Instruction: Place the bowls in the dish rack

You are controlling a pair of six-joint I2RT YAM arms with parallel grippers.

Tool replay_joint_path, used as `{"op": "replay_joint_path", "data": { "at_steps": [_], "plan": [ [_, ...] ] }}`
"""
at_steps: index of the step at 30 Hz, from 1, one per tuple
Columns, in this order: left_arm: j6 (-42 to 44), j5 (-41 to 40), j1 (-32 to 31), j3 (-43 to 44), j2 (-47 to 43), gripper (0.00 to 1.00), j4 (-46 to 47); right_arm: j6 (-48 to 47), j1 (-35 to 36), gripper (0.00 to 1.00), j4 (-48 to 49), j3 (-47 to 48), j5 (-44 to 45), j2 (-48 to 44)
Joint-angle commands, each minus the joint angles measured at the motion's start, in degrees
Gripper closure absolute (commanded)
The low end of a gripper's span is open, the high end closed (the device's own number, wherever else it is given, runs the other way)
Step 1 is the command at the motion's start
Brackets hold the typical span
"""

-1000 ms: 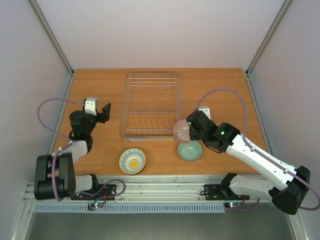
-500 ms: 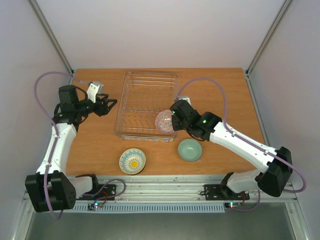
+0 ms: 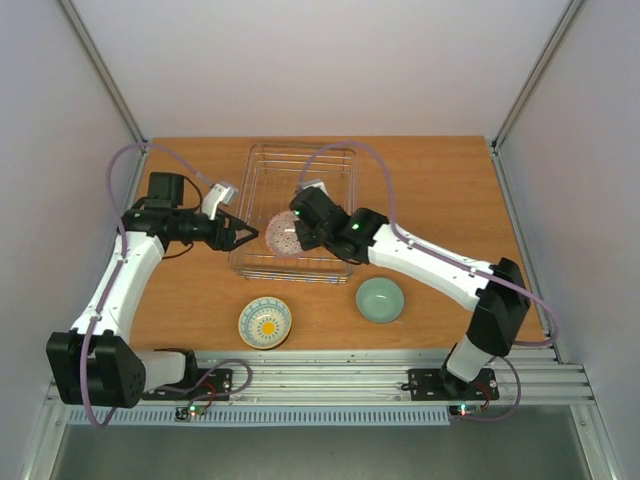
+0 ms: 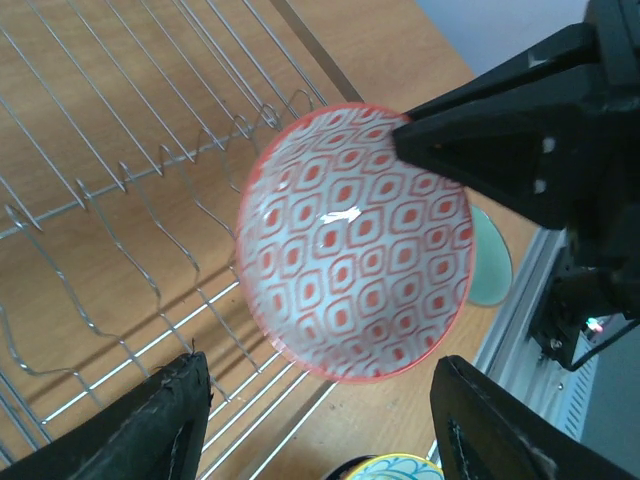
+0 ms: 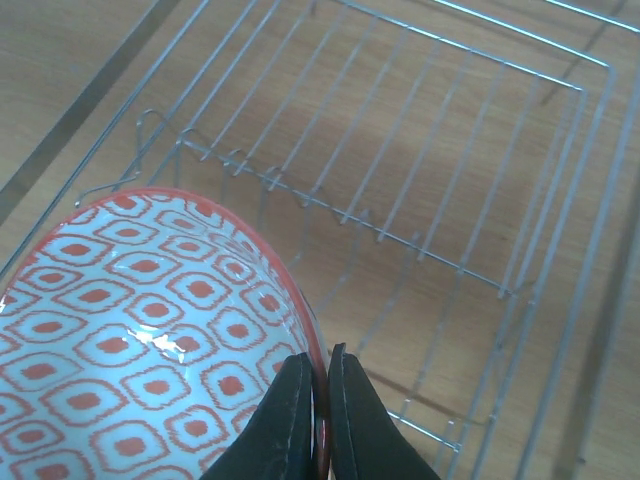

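Now the right claw (image 5: 320, 365) pinches the rim of the red patterned bowl (image 5: 130, 320). It holds the bowl up on its edge, just over the dish rack (image 3: 300, 148), close to the front prongs. The left claw (image 3: 248, 237) is spread wide and holds nothing. It faces the bowl from the rack's left side. I think this bowl is going in. Next the left claw should grip its rim, then the right claw should let go. The mint green bowl (image 3: 380, 299) and the yellow bowl (image 3: 265, 322) sit on the worktop (image 3: 440, 180).

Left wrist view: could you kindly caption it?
The red-patterned bowl, rim pinched by the right fingers, over the dish rack.
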Motion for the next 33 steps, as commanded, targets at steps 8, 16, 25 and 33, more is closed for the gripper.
{"op": "replay_joint_path", "data": {
  "at_steps": [8,16,25,33],
  "plan": [
    [-2.2,-4.2,-2.4,-0.9,2.4,0.4,0.3,-4.7,7.2,0.99,0.6,10.2,5.0,5.2],
    [-2.8,-8.3,-3.7,-1.6,4.4,0.61,1.7,-5.3,8.5,0.99,0.6,10.6,6.4,4.0],
    [-1.8,-7.6,-3.9,-1.1,5.9,1.0,0.7,-5.2,8.6,0.99,0.8,10.4,6.7,4.5],
    [2.4,-3.7,-4.0,-1.1,5.0,1.0,-0.1,-5.1,8.6,0.62,5.0,5.4,3.8,0.4]
  ]
}}
